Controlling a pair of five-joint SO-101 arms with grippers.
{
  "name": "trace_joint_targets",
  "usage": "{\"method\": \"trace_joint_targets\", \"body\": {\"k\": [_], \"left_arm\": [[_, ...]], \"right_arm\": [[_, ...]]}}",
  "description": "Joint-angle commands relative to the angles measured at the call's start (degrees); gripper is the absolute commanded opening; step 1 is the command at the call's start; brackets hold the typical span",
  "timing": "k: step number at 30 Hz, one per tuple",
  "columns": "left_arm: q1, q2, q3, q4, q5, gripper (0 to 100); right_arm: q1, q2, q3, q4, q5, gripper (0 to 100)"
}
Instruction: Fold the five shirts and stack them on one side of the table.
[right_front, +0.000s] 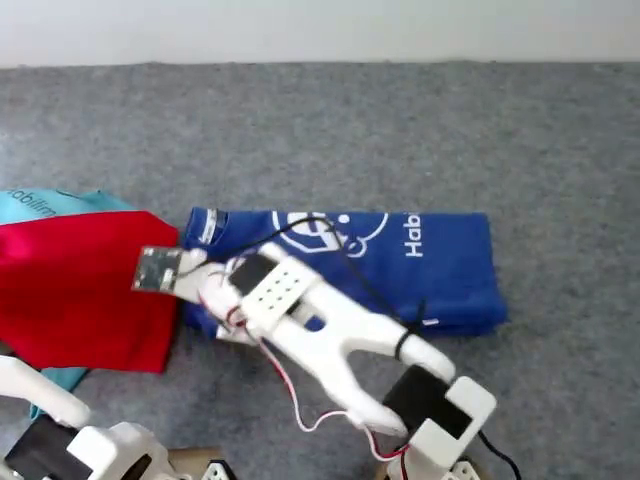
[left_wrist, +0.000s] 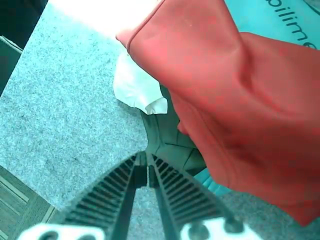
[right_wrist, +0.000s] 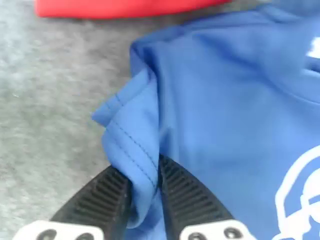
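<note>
A folded blue shirt (right_front: 400, 265) with white print lies in the middle of the grey table. My right gripper (right_front: 207, 292) is at its left end, shut on a bunched fold of the blue shirt (right_wrist: 225, 100) between the black fingers (right_wrist: 107, 192). At the left, a red shirt (right_front: 80, 295) lies over a teal shirt (right_front: 50, 205). My left gripper (left_wrist: 147, 161) is shut with nothing visible between its fingers. Its tips hang well above a dark green shirt (left_wrist: 167, 135) under the red shirt (left_wrist: 235, 85).
A white cloth (left_wrist: 135, 87) pokes out from under the red shirt, and the teal shirt (left_wrist: 280, 20) shows beyond it. The left arm (right_front: 45, 400) sits at the near left corner. Bare grey tabletop (right_front: 400, 130) stretches behind and to the right of the blue shirt.
</note>
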Motion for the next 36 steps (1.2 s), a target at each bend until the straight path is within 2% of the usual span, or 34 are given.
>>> {"method": "trace_joint_targets", "body": {"k": [1,8,13,18,21,31,34,36], "left_arm": [[0.18,-1.67,-2.24,1.05,-0.44,2],[2.73,-2.2,-1.45,1.05,-0.26,2],[3.16,-2.2,-1.45,1.05,-0.18,2],[2.81,-2.2,-1.45,1.14,-0.18,2],[2.81,-2.29,-1.45,1.14,-0.18,2],[5.63,-4.22,-0.84,1.14,-0.18,2],[9.85,-10.73,3.21,1.14,-0.18,1],[13.8,-16.97,8.57,1.14,-0.18,1]], "right_arm": [[3.3,-3.38,-2.9,-1.01,1.58,1.0],[8.84,4.7,-11.16,-4.88,1.85,1.0],[9.98,13.49,-20.13,-3.65,5.63,2.0],[10.07,19.12,-28.31,3.91,5.36,16.9],[10.42,20.0,-32.44,9.19,2.46,20.5],[11.82,18.95,-43.69,25.01,-5.54,20.5],[10.68,19.56,-44.04,26.42,-6.51,19.5],[10.07,20.35,-43.87,25.71,-6.51,13.3]]}}
